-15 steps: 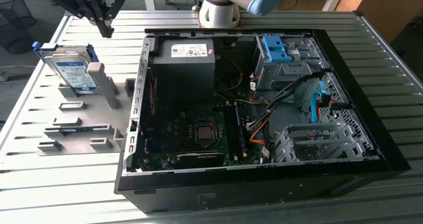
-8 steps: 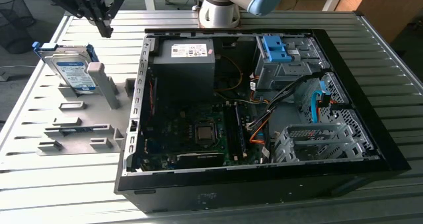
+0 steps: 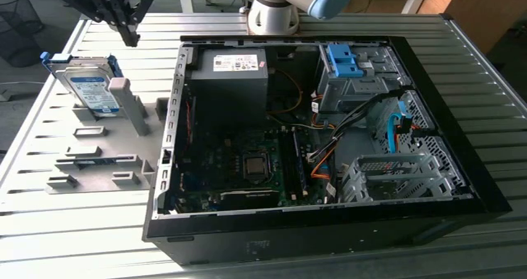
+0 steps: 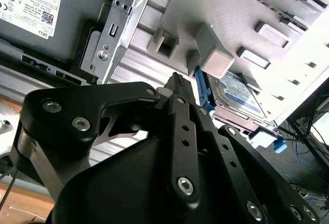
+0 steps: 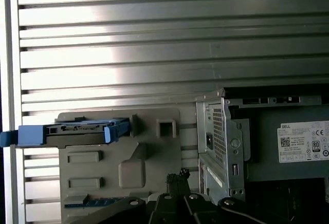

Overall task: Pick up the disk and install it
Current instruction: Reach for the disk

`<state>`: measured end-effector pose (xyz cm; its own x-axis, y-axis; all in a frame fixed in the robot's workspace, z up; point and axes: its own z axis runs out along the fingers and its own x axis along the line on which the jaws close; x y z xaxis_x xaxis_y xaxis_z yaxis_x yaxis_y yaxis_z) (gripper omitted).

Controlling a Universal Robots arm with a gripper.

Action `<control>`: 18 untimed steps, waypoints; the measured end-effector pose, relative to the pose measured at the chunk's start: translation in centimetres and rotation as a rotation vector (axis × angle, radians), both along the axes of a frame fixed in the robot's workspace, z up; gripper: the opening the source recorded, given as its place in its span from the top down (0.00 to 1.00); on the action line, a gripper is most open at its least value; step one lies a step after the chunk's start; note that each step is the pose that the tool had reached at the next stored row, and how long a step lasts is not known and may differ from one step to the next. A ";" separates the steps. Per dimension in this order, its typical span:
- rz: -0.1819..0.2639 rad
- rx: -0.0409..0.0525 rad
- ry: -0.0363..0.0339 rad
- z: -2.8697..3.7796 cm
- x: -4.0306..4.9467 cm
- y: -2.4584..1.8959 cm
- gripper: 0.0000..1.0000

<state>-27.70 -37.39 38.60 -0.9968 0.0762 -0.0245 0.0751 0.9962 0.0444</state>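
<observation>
The disk (image 3: 86, 84), a silver-grey drive with a white-and-blue label in a blue bracket, stands on edge, leaning in a grey holder (image 3: 107, 162) on the slatted table at the exterior view's left. In the second wrist view the disk (image 4: 239, 98) lies past the fingertips, and in the first wrist view the disk (image 5: 72, 134) is seen edge-on. My gripper (image 3: 130, 39) hangs above the table between the disk and the open computer case (image 3: 329, 137). It is a short way beyond the disk, apart from it. Its fingers (image 4: 177, 82) meet at one tip, shut on nothing.
The case lies on its side with the motherboard exposed. Inside are a grey power supply (image 3: 229, 75), a blue drive-bay latch (image 3: 342, 60), cables and a metal drive cage (image 3: 395, 174). The arm's base (image 3: 272, 13) stands behind the case. The holder carries several upright blocks (image 3: 132, 106).
</observation>
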 end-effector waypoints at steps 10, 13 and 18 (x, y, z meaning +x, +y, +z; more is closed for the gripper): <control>0.000 -0.0001 0.0001 -0.05 -2.49 1.05 0.89; 0.000 0.0000 0.0000 -0.09 -3.20 1.27 0.89; 0.000 0.0000 -0.0001 -0.15 -4.27 1.52 0.89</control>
